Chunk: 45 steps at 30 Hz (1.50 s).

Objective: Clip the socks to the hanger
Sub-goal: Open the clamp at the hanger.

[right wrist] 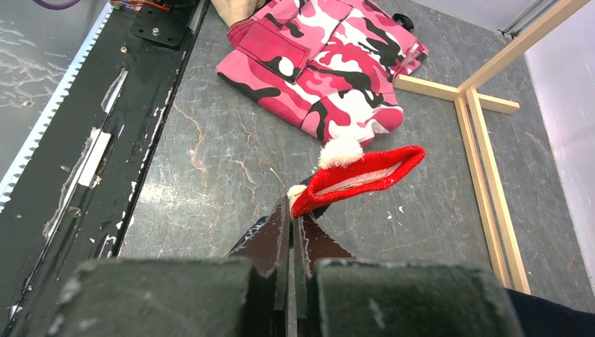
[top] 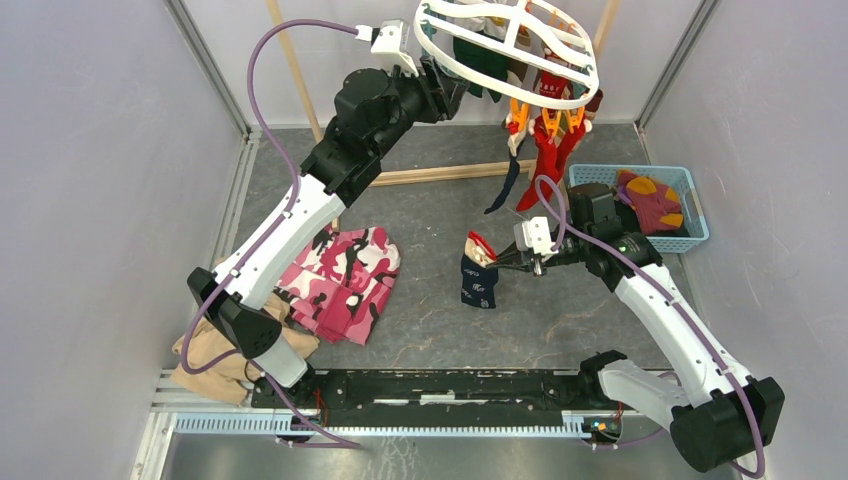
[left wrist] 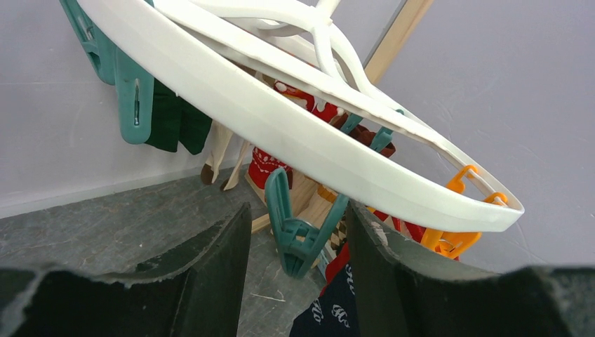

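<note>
One navy sock (top: pixel 478 285) tight in right gripper (top: pixel 499 262); left gripper (left wrist: pixel 296 210) agape at teal clip (left wrist: pixel 300 242) under hanger (left wrist: pixel 281 119).

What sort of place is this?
Likely a robot test cell, not a home: bare grey walls, two arms bolted to a rail, and a clip hanger, sock and basket as props.

A: What sort of place is this?
B: A robotics lab cell, not a home. Plain pale walls (top: pixel 100 150) on aluminium posts (top: pixel 208 65) box in a grey table (top: pixel 430 210).
A: What else shows it?
B: A left arm (top: pixel 290 220) and a right arm (top: pixel 660 300) bolted to a black rail (top: pixel 430 385), trailing purple cables (top: pixel 250 70). The hanger (left wrist: pixel 281 133), blue basket (top: pixel 697 205) and pink camouflage cloth (top: pixel 345 280) look domestic.
</note>
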### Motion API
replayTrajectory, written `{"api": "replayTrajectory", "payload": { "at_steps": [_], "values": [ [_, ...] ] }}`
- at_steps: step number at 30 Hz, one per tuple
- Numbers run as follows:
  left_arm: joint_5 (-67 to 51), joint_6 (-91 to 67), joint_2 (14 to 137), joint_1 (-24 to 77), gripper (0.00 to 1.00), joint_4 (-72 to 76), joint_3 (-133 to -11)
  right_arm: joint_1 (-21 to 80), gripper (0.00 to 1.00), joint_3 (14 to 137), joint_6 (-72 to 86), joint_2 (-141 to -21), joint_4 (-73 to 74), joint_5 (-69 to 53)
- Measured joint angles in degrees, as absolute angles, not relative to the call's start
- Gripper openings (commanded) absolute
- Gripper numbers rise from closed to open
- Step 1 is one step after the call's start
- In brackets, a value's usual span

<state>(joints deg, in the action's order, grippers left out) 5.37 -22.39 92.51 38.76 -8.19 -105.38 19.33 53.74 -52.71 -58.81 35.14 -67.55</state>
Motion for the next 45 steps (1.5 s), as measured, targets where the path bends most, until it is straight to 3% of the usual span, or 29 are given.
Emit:
{"api": "replayTrajectory", "payload": {
  "at_steps": [36, 45],
  "values": [
    [7.4, -20.0, 92.5, 39.2, 0.59, -6.5, -106.1, 19.3, 0.00, 53.5, -52.3, -58.8, 34.5, -67.2],
    [7.9, -19.4, 92.5, 39.2, 0.64, -5.8, -106.1, 19.3, 0.00, 53.5, -52.3, -58.8, 34.3, -67.2]
  ]
}}
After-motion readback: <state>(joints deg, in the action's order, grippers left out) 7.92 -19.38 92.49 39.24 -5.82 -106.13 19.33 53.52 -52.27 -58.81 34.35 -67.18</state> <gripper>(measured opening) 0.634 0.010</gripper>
